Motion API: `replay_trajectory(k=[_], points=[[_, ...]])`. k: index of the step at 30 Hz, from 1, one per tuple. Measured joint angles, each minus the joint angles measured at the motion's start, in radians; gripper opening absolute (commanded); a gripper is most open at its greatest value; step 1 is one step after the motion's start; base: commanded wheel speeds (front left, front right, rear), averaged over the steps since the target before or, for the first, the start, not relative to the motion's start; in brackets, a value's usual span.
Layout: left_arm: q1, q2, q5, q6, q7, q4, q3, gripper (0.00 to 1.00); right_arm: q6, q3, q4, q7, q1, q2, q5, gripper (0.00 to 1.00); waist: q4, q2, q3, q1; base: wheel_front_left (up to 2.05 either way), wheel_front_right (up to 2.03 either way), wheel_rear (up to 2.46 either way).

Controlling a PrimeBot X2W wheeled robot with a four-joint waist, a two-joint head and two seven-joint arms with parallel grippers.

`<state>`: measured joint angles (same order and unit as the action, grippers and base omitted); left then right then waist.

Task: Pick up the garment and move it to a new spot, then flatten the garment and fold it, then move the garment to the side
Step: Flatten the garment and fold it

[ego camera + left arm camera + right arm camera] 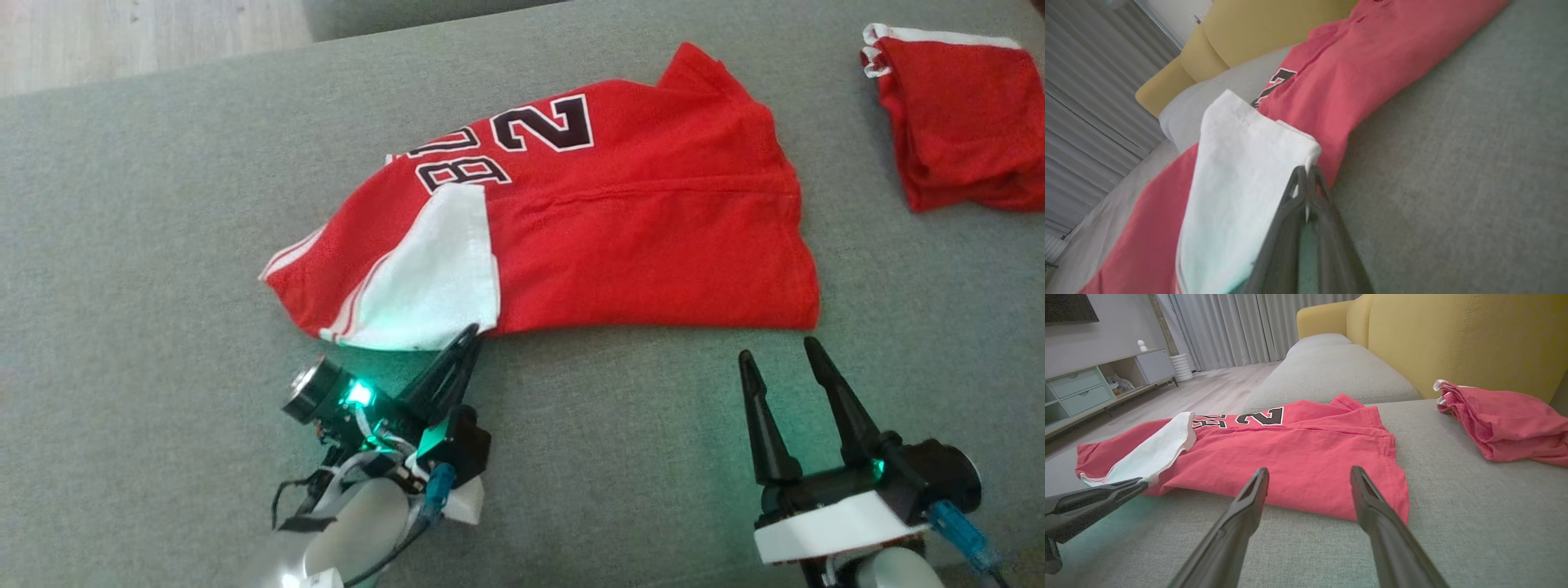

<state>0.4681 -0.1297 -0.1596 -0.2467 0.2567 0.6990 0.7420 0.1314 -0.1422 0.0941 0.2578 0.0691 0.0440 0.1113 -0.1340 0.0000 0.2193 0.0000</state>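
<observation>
Left gripper (469, 335): jaws pinched shut on the white panel of the red jersey (637, 220), which lies rumpled on the sofa (163, 204). Right gripper (777, 349): jaws wide, empty, near the hem. Step, I judge: pick-up; next, lift.

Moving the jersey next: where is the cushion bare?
Bare: the broad stretch left of the jersey, and the strip between it and the second red garment. Crowded: its near hem, by the left claw and right claw.

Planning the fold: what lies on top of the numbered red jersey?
A white flap lies over the red jersey, its edge pinched by the left gripper. What it covers is hidden.
</observation>
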Motion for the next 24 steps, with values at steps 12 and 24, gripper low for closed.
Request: replay_trajectory(k=[12, 24], points=[[-0.060, -0.074, 0.074, -0.059, 0.000, -0.246, -0.002, 0.00, 0.000, 0.039, -0.004, 0.000, 0.004, 0.000, -0.008, 1.00, 0.079, 0.0000, -0.023, 0.0000, 0.00, 0.00, 0.00], [-0.096, -0.176, 0.090, -0.093, 0.000, -0.398, -0.041, 0.00, 0.000, 0.132, 0.134, 0.000, -0.105, 0.127, 0.067, 1.00, 0.207, 0.0000, 0.019, 0.0000, 0.00, 0.00, 0.00]])
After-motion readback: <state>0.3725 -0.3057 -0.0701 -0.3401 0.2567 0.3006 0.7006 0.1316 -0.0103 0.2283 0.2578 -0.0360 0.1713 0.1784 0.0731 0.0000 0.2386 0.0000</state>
